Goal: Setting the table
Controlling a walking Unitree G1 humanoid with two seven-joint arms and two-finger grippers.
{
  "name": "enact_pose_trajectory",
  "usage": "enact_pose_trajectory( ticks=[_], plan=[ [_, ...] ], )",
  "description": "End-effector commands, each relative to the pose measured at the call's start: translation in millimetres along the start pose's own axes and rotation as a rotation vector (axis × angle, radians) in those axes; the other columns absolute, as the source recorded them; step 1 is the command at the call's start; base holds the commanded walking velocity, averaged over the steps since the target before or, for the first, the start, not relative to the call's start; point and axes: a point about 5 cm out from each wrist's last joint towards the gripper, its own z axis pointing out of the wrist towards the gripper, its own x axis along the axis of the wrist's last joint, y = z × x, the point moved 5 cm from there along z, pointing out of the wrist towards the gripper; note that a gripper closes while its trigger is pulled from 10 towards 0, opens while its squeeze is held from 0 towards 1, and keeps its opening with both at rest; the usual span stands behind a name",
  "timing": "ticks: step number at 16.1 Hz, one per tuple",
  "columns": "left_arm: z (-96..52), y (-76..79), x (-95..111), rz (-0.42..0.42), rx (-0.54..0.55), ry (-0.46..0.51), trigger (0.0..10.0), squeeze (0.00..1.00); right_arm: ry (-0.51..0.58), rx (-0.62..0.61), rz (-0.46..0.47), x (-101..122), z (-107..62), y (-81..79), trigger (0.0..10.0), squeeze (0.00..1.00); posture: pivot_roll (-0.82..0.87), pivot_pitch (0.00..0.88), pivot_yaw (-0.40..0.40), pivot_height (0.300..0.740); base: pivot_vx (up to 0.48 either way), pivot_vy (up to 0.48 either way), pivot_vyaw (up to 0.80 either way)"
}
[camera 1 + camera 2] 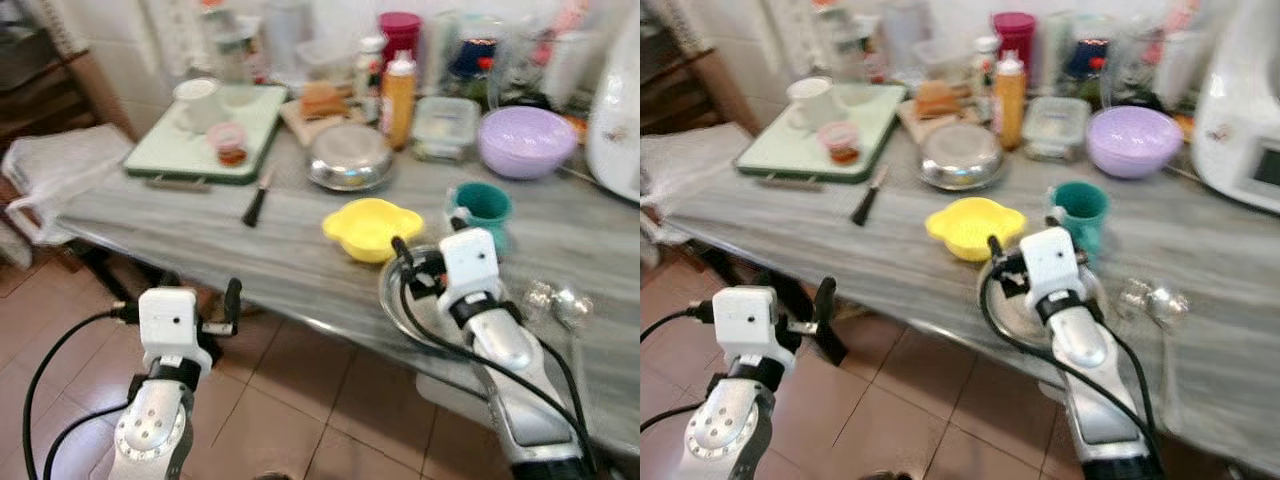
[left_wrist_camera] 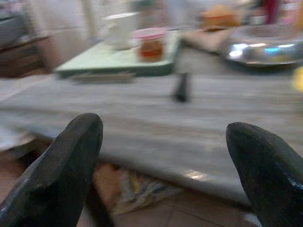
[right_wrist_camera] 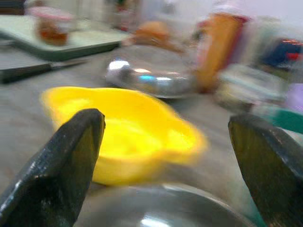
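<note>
— Where's the right end effector (image 3: pixel 165 156)?
— Spread, over a steel bowl (image 1: pixel 1005 310) at the worktop (image 1: pixel 300 270) edge; yellow bowl (image 1: pixel 370 227) just ahead, teal cup (image 1: pixel 483 208) beside.
— Left end effector (image 2: pixel 165 161)?
— Spread, short of the worktop, facing a knife (image 1: pixel 256 203) and tray (image 1: pixel 190 150).

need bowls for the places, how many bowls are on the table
4: a steel bowl under the right gripper, a yellow bowl near the front edge ahead of the right gripper, an overturned steel bowl behind it, and a lilac bowl at back right. The clutter behind may hide more.

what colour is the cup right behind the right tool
Teal green. The cup stands on the counter just past the right tool, clearest in the right eye view.
</note>
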Motion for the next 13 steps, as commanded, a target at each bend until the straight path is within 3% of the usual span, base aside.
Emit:
enact_pose_trajectory(
  ticks=[1, 13],
  plan=[
    [-2.2, -6.5, -1.6, 0.009, 0.022, -0.007, 10.0, 0.00, 0.016, 0.033, 0.009, 3.8, 1.2, -10.5, 10.0, 0.00, -0.03, 0.085, 0.053, 0.740, 0.000, 0.000, 0.80],
    [-3.9, -8.6, -6.5, 0.018, 0.035, -0.018, 10.0, 0.00, 0.017, 0.060, 0.016, 3.6, 0.8, -16.1, 10.0, 0.00, -0.03, 0.090, 0.050, 0.740, 0.000, 0.000, 0.80]
  ],
)
